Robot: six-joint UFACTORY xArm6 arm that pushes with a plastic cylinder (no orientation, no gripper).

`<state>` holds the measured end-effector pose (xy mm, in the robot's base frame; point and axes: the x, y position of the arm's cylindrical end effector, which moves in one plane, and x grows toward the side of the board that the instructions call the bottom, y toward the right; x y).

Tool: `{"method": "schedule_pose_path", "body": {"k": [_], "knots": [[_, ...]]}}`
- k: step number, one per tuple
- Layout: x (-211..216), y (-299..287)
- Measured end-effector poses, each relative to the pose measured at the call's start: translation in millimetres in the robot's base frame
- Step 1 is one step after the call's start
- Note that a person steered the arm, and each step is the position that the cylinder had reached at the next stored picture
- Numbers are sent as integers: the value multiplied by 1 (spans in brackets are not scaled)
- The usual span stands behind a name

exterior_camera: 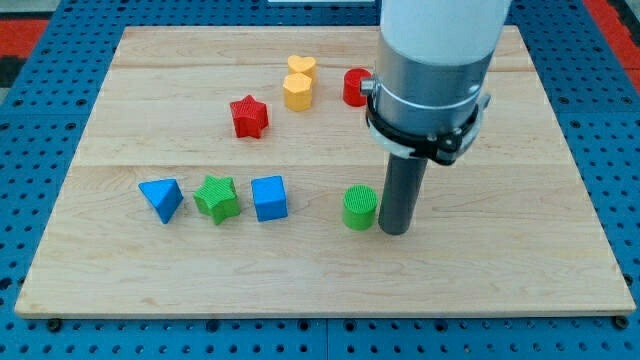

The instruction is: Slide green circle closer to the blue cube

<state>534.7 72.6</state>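
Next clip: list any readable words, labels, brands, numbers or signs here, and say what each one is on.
None: no readable text anywhere.
The wooden board, the blue pegboard table and the arm's grey-and-white body show no markings.
The green circle block, blue cube block and my tip are plain.

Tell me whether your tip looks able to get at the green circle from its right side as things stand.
Probably yes. My tip stands just to the view's right of the green circle, with no block between them; the blue cube lies beyond, to its left.
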Motion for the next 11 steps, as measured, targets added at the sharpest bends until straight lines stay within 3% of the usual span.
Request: {"method": "schedule_pose_path", "body": {"k": [3, 11], "knots": [[-18, -9], [-18, -46]]}}
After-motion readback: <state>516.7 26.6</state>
